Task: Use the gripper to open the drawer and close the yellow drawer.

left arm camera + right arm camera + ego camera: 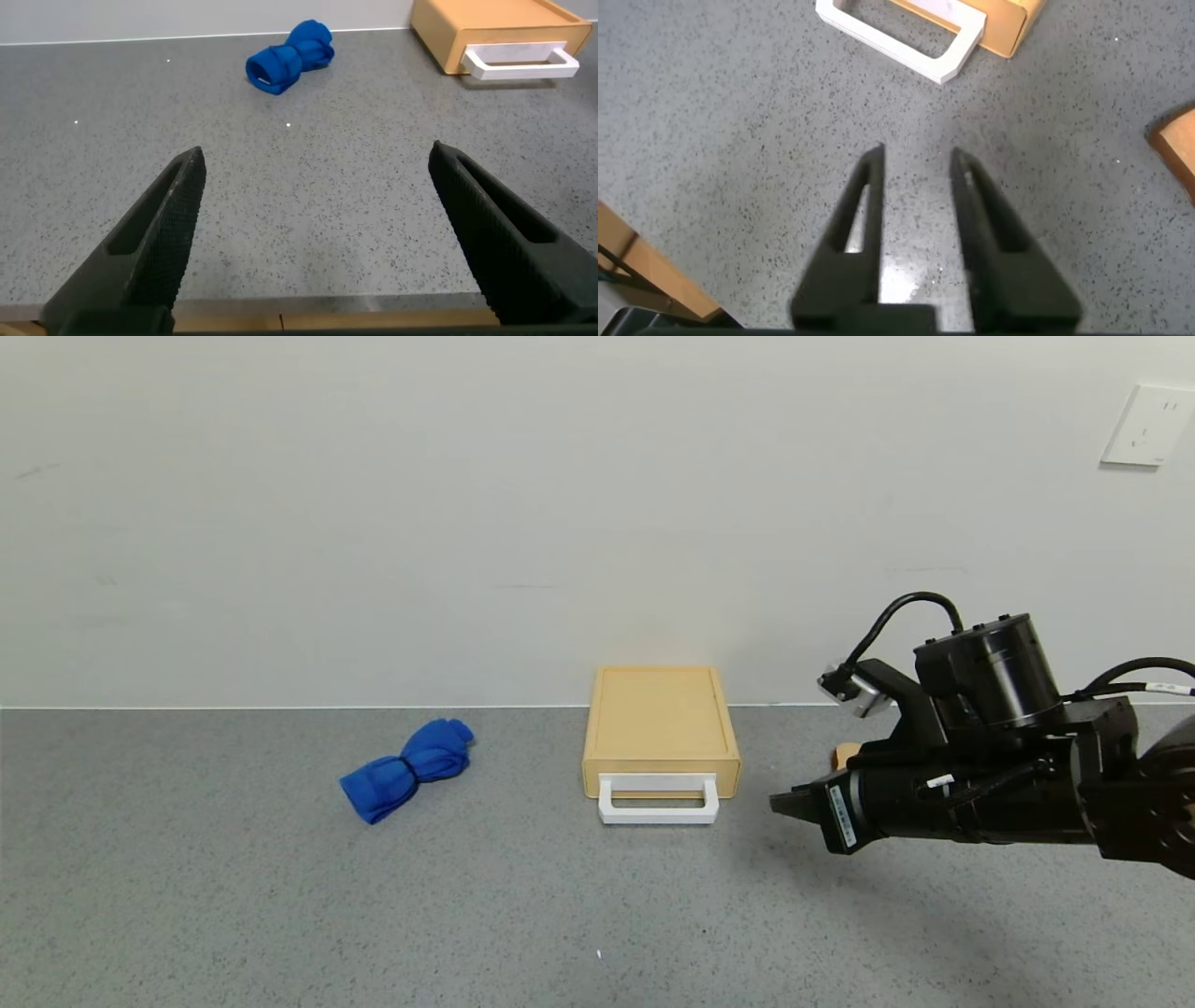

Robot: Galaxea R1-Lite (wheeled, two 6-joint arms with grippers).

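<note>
The pale yellow drawer (661, 723) lies flat on the grey table by the back wall, its tray pushed in and its white loop handle (658, 800) facing the front. My right gripper (780, 803) hovers just right of the handle and points left toward it, apart from it. In the right wrist view its fingers (868, 187) stand a little apart and hold nothing, with the handle (901, 28) ahead. My left gripper (318, 163) is wide open and empty, raised near the table's front edge, out of the head view. The drawer (486, 33) shows far off in the left wrist view.
A rolled blue cloth (408, 769) lies left of the drawer. A tan toast slice (845, 753) lies behind my right gripper, to the right of the drawer. A white wall socket (1146, 425) is at the upper right. The table's grey front edge (327, 317) is under my left gripper.
</note>
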